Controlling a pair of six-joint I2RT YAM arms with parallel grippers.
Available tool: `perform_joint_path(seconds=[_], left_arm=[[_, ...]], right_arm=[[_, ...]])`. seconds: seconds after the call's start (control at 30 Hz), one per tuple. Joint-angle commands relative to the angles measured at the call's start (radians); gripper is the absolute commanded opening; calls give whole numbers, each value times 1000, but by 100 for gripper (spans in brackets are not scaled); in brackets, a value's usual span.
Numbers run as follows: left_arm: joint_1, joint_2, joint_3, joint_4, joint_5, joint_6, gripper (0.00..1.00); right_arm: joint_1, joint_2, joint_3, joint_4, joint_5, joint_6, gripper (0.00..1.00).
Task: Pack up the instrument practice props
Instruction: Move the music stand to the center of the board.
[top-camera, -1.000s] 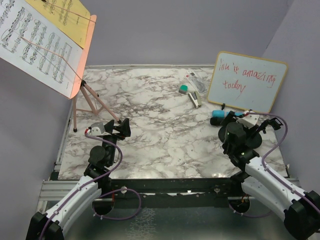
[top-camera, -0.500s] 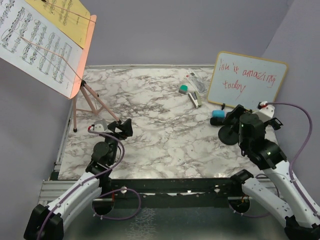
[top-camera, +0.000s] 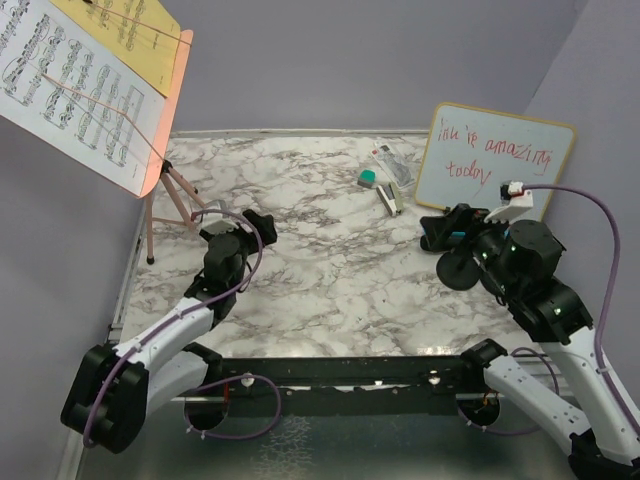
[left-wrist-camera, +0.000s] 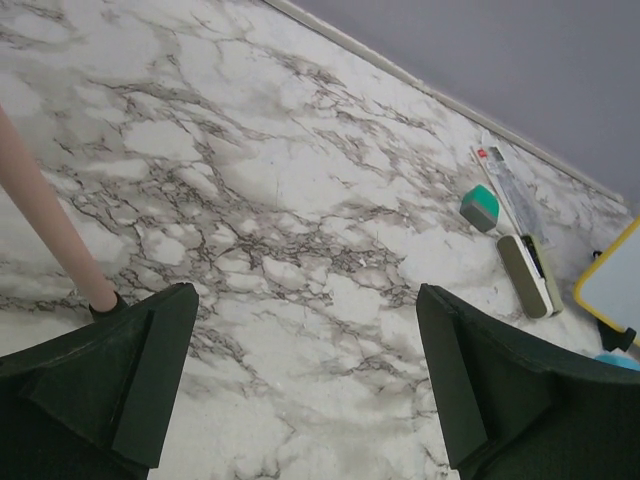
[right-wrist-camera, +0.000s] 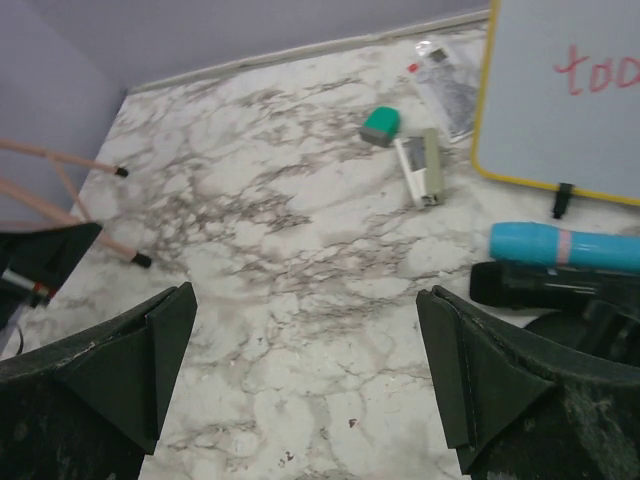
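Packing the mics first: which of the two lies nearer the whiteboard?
The light-blue cylindrical microphone; the black microphone lies beside it, farther from the wood-framed whiteboard.

L gripper (top-camera: 260, 221) near pink rack legs (top-camera: 149, 230), R gripper (top-camera: 437, 228) near whiteboard (top-camera: 495, 165)

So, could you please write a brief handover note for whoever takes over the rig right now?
Left gripper: open, empty, close to a tripod leg of the pink music rack.
Right gripper: open, empty, near the microphones.
Things: the rack stands at the table's far left corner with the printed sheet-music pages on it. The blue microphone and black microphone lie side by side in front of the wood-framed whiteboard, with a black round mic-pole base next to them.
Done: nothing packed, as far as the views show.
Left: every prop; no container is in view.
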Motion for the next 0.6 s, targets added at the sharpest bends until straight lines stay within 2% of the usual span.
perform_joint_path(seconds=[0.0, 0.17, 0.3, 0.57], left_arm=[[41, 31, 137, -200, -15, -39, 99], [83, -4, 255, -393, -146, -4, 99], [168, -33, 316, -479, -157, 29, 99], [316, -29, 357, -471, -159, 23, 99]], right_arm=[[-3, 27, -90, 203, -310, -81, 100], [-3, 39, -185, 312, -411, -102, 100], [-3, 36, -229, 354, -467, -123, 100], [-3, 13, -269, 397, -562, -126, 100]])
